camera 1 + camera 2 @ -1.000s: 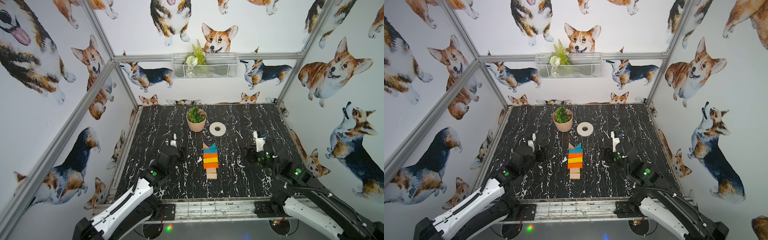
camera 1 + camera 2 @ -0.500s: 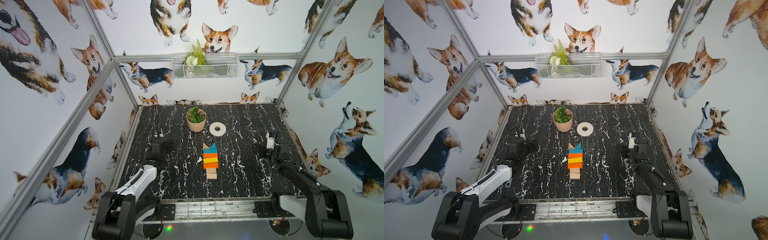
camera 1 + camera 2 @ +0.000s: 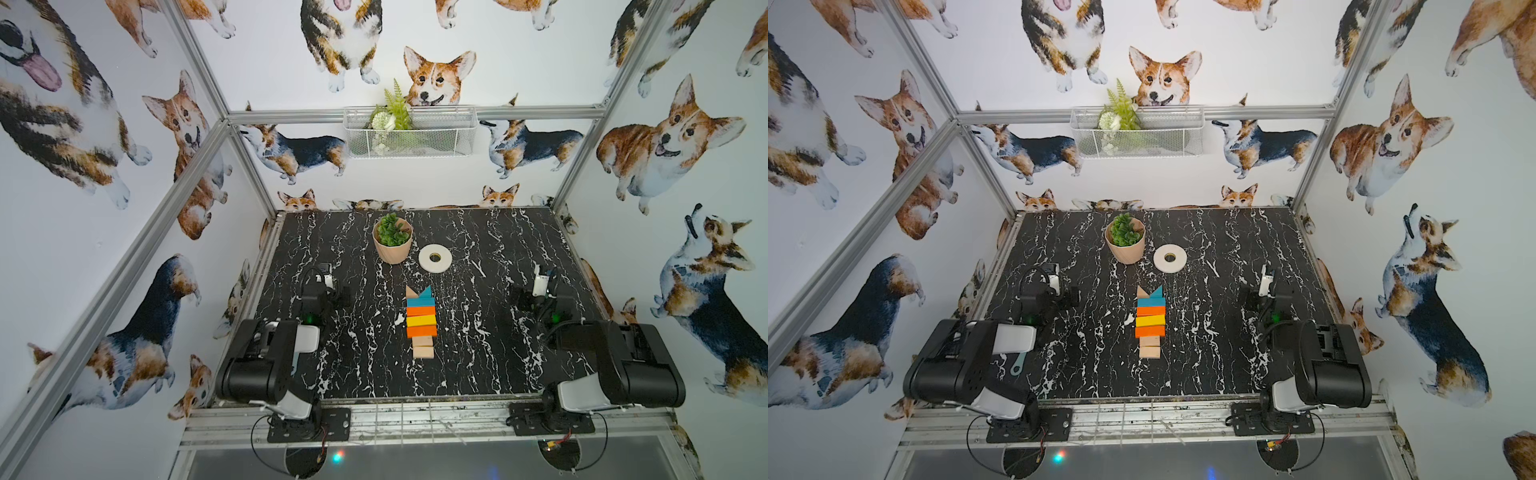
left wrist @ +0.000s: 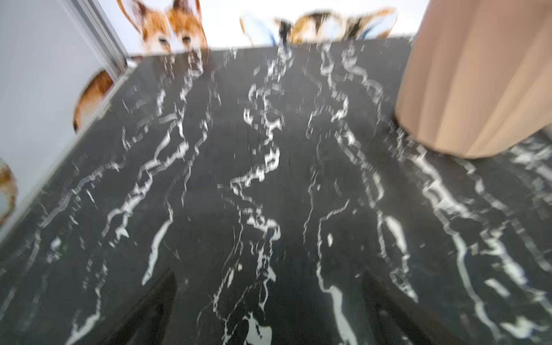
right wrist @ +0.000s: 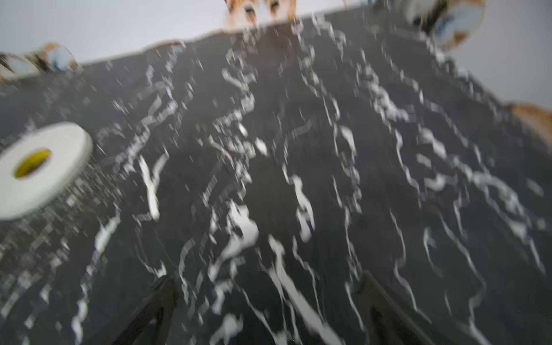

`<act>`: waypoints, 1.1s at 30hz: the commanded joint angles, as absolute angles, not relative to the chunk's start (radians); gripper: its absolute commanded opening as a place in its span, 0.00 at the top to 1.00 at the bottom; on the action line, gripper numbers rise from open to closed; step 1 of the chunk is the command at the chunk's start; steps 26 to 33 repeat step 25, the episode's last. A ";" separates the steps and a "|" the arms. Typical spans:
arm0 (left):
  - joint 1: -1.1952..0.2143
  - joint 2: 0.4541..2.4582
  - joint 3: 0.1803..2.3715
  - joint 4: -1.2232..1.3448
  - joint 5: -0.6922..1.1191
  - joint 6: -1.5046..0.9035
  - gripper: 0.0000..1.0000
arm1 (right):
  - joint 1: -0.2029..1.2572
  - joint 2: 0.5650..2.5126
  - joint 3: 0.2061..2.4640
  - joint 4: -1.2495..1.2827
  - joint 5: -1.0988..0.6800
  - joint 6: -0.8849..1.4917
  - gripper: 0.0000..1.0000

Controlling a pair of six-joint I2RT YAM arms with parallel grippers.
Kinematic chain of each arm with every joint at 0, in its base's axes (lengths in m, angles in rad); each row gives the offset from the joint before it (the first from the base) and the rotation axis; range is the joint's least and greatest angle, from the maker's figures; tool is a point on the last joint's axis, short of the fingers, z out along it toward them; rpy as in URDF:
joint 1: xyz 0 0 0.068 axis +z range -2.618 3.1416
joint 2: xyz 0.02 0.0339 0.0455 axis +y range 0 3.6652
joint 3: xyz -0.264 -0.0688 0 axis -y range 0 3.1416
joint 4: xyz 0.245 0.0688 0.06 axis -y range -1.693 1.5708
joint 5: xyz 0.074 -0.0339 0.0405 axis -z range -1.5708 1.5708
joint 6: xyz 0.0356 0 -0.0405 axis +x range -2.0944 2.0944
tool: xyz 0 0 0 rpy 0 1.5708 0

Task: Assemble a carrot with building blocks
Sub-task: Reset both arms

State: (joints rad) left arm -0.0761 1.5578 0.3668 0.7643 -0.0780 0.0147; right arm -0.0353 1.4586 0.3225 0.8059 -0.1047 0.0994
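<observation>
Top views share whole table from high front; wrist cams low, close, facing rearward.

One carrot of eight building blocks: two triangles, one blue bar, two orange bars, one yellow bar, two plain-wood blocks. Also one potted plant, one tape roll.

No legible text, label or number anywhere.
</observation>
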 commanded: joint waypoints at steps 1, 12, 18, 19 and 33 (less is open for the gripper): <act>-0.056 1.564 0.394 0.893 -0.054 0.017 0.00 | -0.028 1.437 0.355 0.742 -0.087 0.059 0.01; -0.088 1.566 0.381 0.925 -0.148 0.028 0.00 | -0.028 1.449 0.340 0.799 -0.088 0.061 0.00; -0.089 1.568 0.387 0.913 -0.143 0.027 0.00 | -0.025 1.449 0.333 0.812 -0.075 0.065 0.00; -0.088 1.568 0.391 0.907 -0.142 0.026 0.00 | -0.025 1.448 0.334 0.812 -0.076 0.064 0.00; -0.081 1.567 0.388 0.912 -0.130 0.025 0.00 | -0.018 1.446 0.330 0.818 -0.063 0.062 0.00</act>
